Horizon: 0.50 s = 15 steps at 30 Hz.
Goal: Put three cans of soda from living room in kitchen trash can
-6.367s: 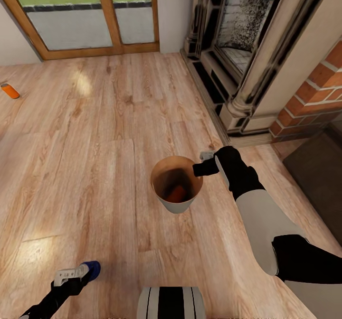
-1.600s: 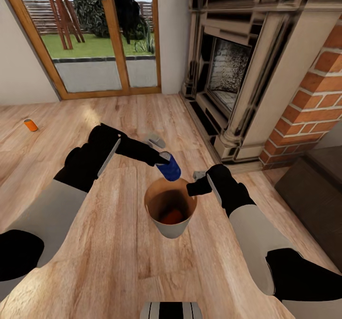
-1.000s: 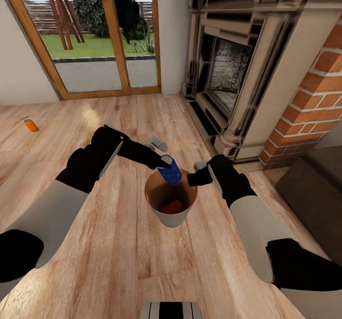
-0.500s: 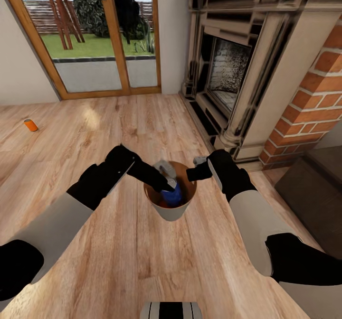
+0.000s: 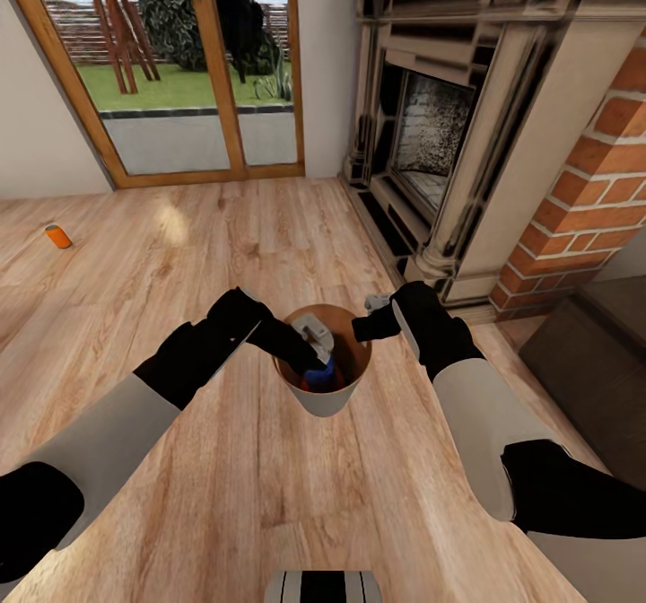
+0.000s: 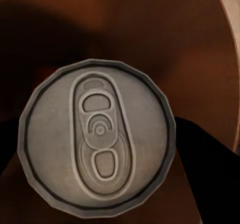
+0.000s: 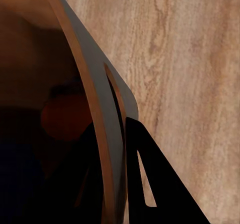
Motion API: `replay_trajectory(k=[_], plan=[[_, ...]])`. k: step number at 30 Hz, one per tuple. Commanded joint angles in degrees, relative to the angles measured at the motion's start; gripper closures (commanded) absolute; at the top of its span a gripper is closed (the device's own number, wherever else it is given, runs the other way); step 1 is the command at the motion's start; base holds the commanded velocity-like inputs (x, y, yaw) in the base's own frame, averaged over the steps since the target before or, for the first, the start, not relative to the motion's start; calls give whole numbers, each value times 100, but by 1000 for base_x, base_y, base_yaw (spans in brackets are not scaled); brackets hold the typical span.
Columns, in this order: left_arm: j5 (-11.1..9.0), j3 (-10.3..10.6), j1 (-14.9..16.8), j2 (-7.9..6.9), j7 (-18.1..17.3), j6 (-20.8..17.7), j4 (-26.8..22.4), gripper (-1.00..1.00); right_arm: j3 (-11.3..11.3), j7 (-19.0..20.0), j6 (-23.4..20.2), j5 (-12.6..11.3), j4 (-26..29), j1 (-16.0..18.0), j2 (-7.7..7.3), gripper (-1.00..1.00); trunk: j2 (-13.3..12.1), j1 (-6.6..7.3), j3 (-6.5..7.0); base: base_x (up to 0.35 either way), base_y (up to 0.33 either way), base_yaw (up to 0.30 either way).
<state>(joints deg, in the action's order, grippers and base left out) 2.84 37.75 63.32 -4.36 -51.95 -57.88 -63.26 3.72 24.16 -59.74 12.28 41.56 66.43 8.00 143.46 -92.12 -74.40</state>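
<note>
Light wood flooring (image 5: 224, 459) runs up to glass garden doors (image 5: 170, 74) and a brick fireplace (image 5: 431, 127), so this is the living room, not the kitchen. Above the floor, the right hand (image 5: 372, 316) pinches the rim of the trash can (image 5: 325, 401); the right wrist view shows one finger (image 7: 165, 184) outside the grey wall (image 7: 107, 119) and the other inside, presumably to hold the can up and steady as a target.

The left hand (image 5: 314, 352) reaches down into the can's mouth with the blue soda can (image 5: 318, 377), which sits below the rim. In the left wrist view, the can's silver top (image 6: 97, 136) faces the camera against the brown inner wall, with dark fingers (image 6: 205, 149) at either side, so the hand appears closed on it, though contact isn't clear-cut. Carrying it this deep likely avoids a bounce on release.

An orange soda can (image 7: 65, 116) lies at the bottom already. Another orange soda can (image 5: 57, 236) lies on the floor far to the left, well apart from the robot, yet to be collected.
</note>
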Motion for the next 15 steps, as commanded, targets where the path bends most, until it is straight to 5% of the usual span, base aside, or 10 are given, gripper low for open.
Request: replay_trajectory(k=[1,10,11,15], plan=[[-11,1,-1,1,22,-4,2,100,-7,45,-26,-165,1,2,3,100,0,1,1,0,0,0],[-11,4,-4,5,152,-4,13,100,5,45,-26,-165,1,2,1,100,0,1,1,0,0,0],[-11,4,-4,5,157,-4,13,-100,5,45,-26,-165,1,2,1,100,0,1,1,0,0,0],[-11,4,-4,-4,174,1,16,-100,6,45,-26,-165,1,2,0,100,0,1,1,0,0,0]])
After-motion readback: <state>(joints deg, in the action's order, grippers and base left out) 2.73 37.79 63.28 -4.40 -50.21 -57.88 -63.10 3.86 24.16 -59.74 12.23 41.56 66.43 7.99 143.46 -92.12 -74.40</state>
